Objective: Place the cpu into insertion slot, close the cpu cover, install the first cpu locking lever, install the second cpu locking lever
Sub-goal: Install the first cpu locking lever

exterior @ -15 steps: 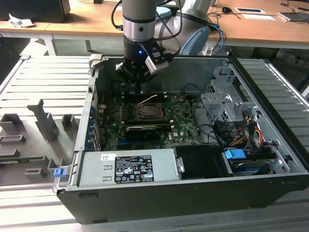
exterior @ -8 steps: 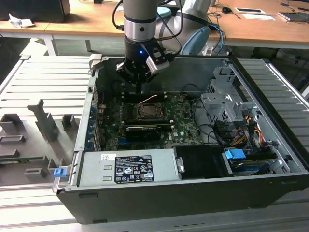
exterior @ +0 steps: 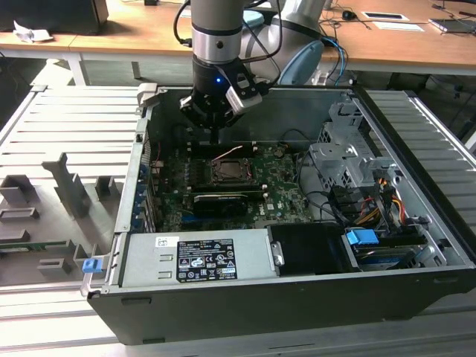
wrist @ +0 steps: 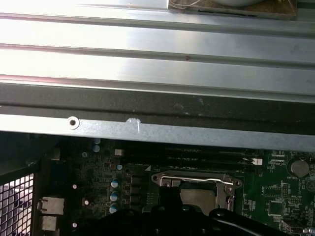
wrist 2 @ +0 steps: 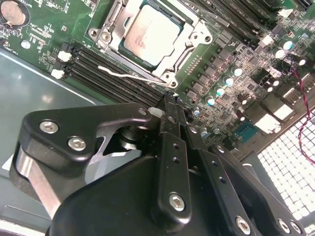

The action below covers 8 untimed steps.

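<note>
1. We see the green motherboard [exterior: 279, 186] lying flat inside an open dark grey computer case [exterior: 312, 297], which takes up most of the exterior view, on a ribbed grey metal workbench [exterior: 67, 126].
2. A long wooden table [exterior: 387, 44] runs across the top of that frame behind the case, and a grey power supply box [exterior: 197, 256] sits low in the case, left of centre.
3. The insertion slot [exterior: 232, 172], a square dark socket with a metal rim, sits near the middle of the exterior view and at the upper centre of the second wrist view.
4. In the second wrist view the cpu [wrist 2: 150, 35], a small flat square chip with a silver-grey metal top, lies seated in the socket.
5. The cpu cover [wrist 2: 192, 30], a thin silver-grey metal frame with a square window, lies down around the chip, whose top shows through the window.
6. A thin silver wire lever [wrist 2: 133, 76] runs along the socket's edge beside the black memory slots [wrist 2: 98, 71]; we cannot tell whether it is latched.
7. The black gripper [exterior: 214, 136] hangs above the board, just above the socket in the exterior view; its fingers [wrist 2: 170, 115] are pressed together, pinching nothing, their tip close to the lever's end, contact unclear.
</note>
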### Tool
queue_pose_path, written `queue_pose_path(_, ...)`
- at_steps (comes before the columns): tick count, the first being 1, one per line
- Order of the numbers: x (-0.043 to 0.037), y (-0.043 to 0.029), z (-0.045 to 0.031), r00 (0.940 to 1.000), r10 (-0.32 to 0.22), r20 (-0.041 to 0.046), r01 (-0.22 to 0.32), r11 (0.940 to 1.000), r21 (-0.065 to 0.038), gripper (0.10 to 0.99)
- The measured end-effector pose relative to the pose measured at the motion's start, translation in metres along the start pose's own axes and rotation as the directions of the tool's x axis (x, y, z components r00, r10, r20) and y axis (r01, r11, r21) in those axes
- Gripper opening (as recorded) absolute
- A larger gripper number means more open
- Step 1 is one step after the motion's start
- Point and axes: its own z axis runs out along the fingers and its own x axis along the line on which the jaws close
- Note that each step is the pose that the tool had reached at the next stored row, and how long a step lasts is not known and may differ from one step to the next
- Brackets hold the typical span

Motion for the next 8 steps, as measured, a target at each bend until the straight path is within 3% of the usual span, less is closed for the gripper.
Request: queue_pose_path(8,-0.0016,-0.0001,0.0,1.0,0.0,0.0,0.0,1.0,0.0,0.106)
